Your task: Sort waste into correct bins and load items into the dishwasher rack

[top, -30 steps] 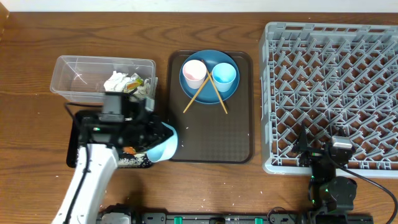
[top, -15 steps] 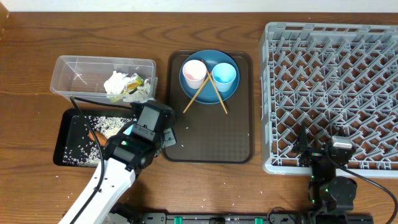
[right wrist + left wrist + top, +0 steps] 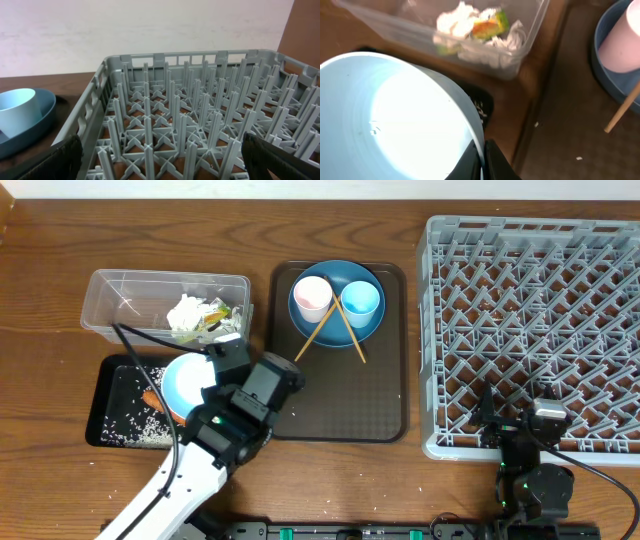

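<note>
As the crumpled white tissue and the small yellow-green wrapper lie inside the clear rectangular plastic box, and the loose white rice grains and the short orange carrot lie in the shallow black rectangular tray, the sorting of waste looks done. The loading, I judge, is not yet begun: the large square grey plastic dishwasher rack holds nothing.

The left gripper pinches with narrow fingers the rim of the pale blue-white bowl, which hangs over the black tray and looks empty inside. The large round blue plate carries the small pink cup, the small light blue cup and the pair of thin wooden chopsticks, and rests on the dark brown serving tray. The right gripper has its fingers wide apart, holding nothing, at the rack's near edge.
</note>
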